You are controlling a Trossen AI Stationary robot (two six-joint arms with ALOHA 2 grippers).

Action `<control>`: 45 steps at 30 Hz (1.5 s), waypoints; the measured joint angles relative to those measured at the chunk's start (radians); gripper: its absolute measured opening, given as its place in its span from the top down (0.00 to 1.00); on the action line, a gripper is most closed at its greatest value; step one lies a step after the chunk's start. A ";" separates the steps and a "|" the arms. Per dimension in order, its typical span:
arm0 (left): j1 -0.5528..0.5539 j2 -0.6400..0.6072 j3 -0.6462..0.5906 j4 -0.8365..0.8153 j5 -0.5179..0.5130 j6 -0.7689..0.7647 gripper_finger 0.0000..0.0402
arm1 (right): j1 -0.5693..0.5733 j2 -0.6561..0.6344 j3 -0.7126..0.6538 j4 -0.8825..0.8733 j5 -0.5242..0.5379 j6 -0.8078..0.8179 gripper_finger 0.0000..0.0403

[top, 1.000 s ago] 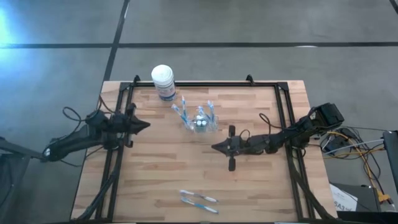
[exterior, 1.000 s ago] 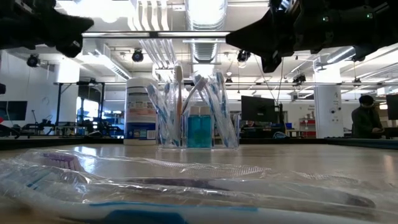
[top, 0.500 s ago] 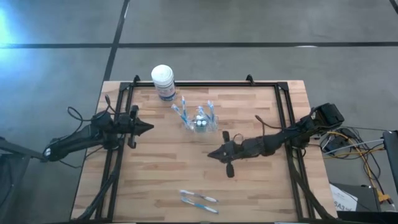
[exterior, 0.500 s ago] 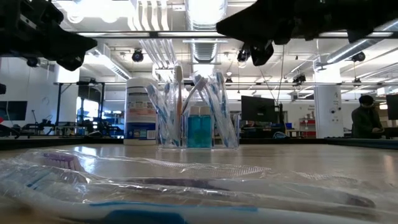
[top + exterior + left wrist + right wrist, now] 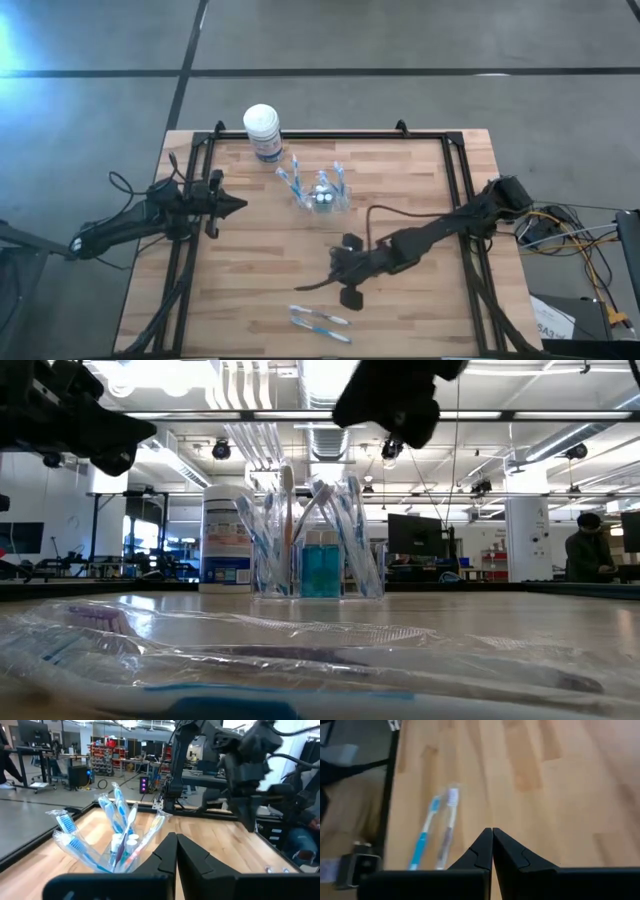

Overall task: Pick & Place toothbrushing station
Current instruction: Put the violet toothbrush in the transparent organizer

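The small clear plastic cup [image 5: 324, 197] stands near the rear middle of the light wooden slatted table [image 5: 420, 310], its contents crowded and hard to separate: slim blue-and-white wrapped toothbrushes [image 5: 118, 815] fan outward, with tiny white-capped pieces [image 5: 129, 840] low inside. Two loose wrapped toothbrushes [image 5: 320, 322] lie well in front of the cup, crinkled film blurring them in the low view. The right gripper [image 5: 342, 279] hangs between cup and loose pair, jaws together, holding nothing. The left gripper [image 5: 232, 205] waits left of the cup, jaws together, empty.
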 joint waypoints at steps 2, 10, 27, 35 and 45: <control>0.000 0.000 0.000 0.000 0.000 -0.023 0.97 | 0.002 0.050 0.063 -0.007 -0.025 0.032 0.98; 0.000 0.001 0.000 0.000 0.002 -0.069 0.98 | 0.037 0.285 0.351 -0.166 -0.064 0.071 0.83; -0.001 0.002 -0.003 0.001 0.021 -0.102 0.97 | 0.095 0.613 0.732 -0.519 -0.186 0.135 0.46; -0.001 0.002 -0.003 0.001 0.022 -0.102 0.96 | 0.091 0.633 0.704 -0.579 -0.181 0.161 0.50; -0.001 0.002 -0.003 -0.002 0.023 -0.102 0.98 | 0.083 0.626 0.653 -0.567 -0.181 0.159 0.73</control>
